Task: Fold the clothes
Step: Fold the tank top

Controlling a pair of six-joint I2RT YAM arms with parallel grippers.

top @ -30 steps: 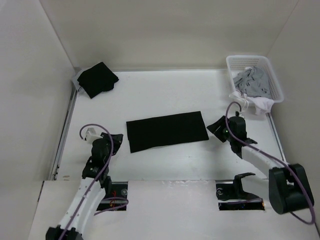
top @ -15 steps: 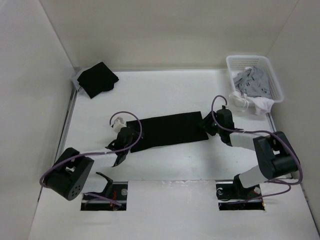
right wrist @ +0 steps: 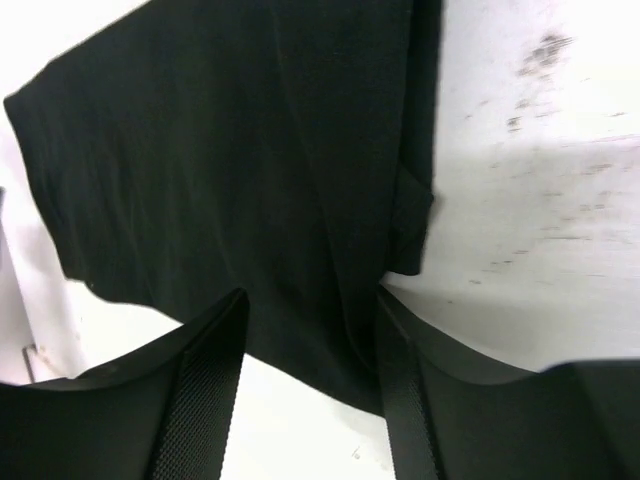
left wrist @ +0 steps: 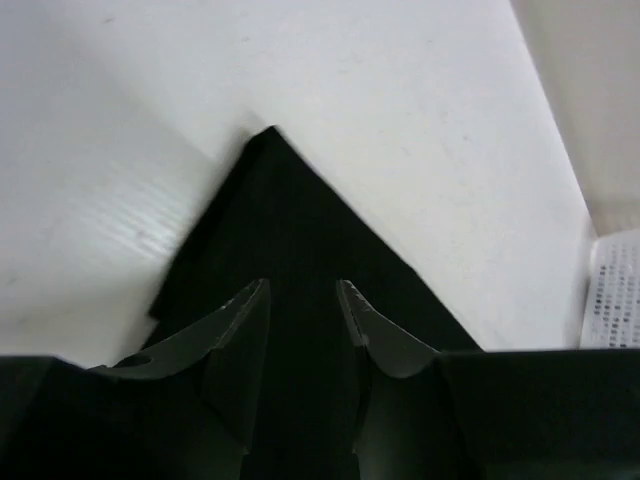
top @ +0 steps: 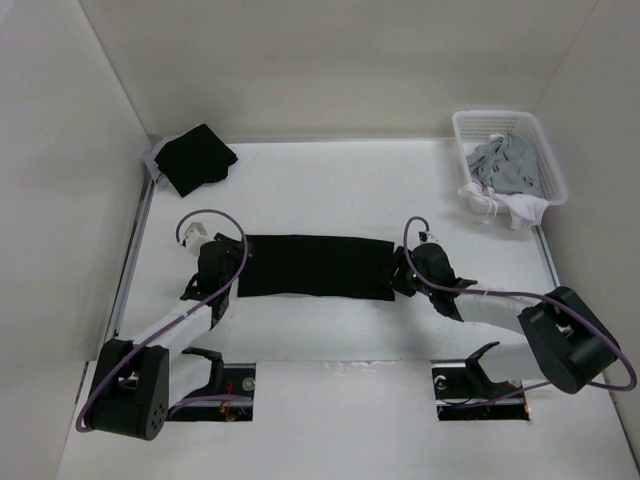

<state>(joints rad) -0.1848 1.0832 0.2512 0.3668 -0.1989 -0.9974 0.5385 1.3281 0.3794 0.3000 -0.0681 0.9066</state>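
1. Work item. The black garment (top: 315, 267) lies flat on the white table (top: 330, 190), in the middle of the work area. It is laid out as a long, narrow rectangle running left to right, with its long edges roughly level in the top view.

2. Left hand. My left gripper (top: 225, 265) sits at the left end of the rectangle. In the left wrist view, my two fingers (left wrist: 250, 305) stand apart with a narrow gap between them. The garment (left wrist: 290, 220) fills that gap from below and runs on to a pointed corner ahead of the tips. Whether the tips press on the fabric, I cannot tell.

3. Right hand. My right gripper (top: 400, 272) sits at the right end of the rectangle. In the right wrist view, my fingers (right wrist: 215, 345) stand well apart and straddle the garment's near edge. The fabric (right wrist: 230, 130) spreads away from them, and a layered, folded edge shows beside bare, scuffed table (right wrist: 530, 200). Nothing is clamped between the fingers.

4. Surroundings. A white basket (top: 545, 165) stands in the far right corner and holds grey and white garments (top: 500, 160), one hanging over its near rim. A second black cloth (top: 195, 158) lies folded in the far left corner, well apart from both grippers.
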